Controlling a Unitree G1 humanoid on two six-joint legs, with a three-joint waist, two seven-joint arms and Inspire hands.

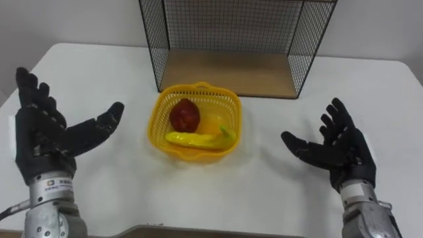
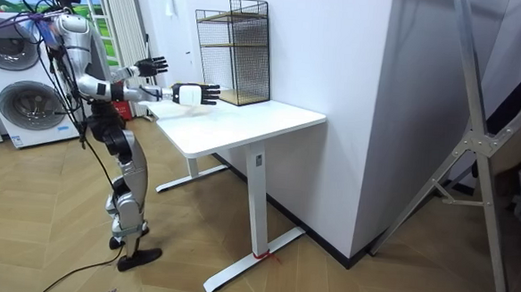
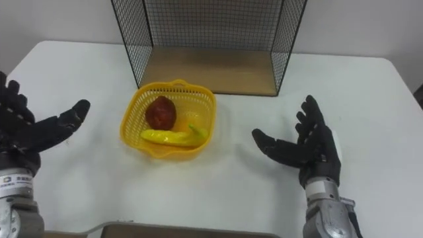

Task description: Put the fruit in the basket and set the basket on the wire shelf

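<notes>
Released fingers (image 1: 39, 99) spread on left hand (image 1: 43, 142), lower left, and right hand (image 1: 340, 149), lower right, flank the yellow basket (image 1: 159, 116) at frame centre, holding nothing. Red fruit (image 1: 184, 115) and banana (image 1: 195, 139) lie inside; wire shelf (image 1: 231, 73) stands just behind on the white surface (image 1: 99, 73).
</notes>
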